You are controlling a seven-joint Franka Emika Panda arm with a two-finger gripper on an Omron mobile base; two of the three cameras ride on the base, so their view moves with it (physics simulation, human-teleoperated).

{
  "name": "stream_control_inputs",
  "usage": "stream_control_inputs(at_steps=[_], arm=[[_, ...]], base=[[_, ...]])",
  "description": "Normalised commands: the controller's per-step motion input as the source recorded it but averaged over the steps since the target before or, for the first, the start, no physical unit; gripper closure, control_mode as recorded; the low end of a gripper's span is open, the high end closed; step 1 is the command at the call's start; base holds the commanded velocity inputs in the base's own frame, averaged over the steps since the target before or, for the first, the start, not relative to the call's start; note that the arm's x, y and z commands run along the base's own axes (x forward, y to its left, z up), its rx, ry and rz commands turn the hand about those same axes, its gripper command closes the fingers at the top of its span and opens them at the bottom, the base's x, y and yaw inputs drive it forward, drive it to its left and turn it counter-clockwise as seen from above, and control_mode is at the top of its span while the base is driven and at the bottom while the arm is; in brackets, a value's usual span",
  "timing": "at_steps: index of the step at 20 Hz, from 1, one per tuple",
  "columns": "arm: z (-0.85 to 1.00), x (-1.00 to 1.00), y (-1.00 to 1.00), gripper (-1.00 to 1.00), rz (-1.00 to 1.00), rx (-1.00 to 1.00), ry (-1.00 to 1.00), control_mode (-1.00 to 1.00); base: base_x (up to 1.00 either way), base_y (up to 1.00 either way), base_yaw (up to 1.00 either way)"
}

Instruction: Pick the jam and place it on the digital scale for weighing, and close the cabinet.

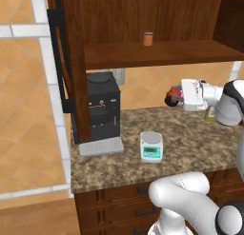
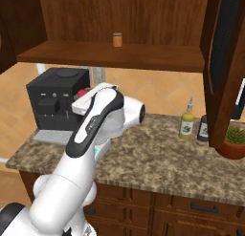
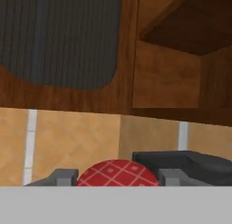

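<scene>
Clamped in the gripper [image 1: 170,97], the jam [image 1: 174,95] is held above the counter, right of the digital scale [image 1: 151,146]; lowering onto its plate is called for next, cabinet [image 1: 76,63] unclosed

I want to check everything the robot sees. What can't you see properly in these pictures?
- The digital scale: its display is too small to read in the left base view; the arm hides most of it in the right base view.
- The jam: the gripper's own body hides its lower part in the hand view, and the claw covers part of it in the left base view.
- The cabinet: picture edges cut off its doors.
</scene>
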Motion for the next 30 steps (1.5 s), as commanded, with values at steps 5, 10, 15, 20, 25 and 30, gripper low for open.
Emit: stream_control_inputs(at_steps=[5,10,15,20,25,30], arm=[[-1.00,0.05,0.00,1.00,0.35,-0.11,0.01,-1.00],[-0.93,0.20,0.01,1.00,0.15,-0.11,0.04,-1.00],[-0.63,0.13,0.03,1.00,0.00,-0.06,0.01,-1.00],[-0.28,0.05,0.00,1.00,0.00,-0.01,0.07,-1.00],[-0.16,0.23,0.00,1.00,0.00,0.00,0.11,-1.00],[-0.22,0.54,0.02,1.00,0.00,0.00,0.06,-1.00]], base=[[0.00,0.00,0.00],[0.00,0.00,0.00],[0.00,0.00,0.00],[0.00,0.00,0.00],[0.00,0.00,0.00],[0.00,0.00,0.00]])
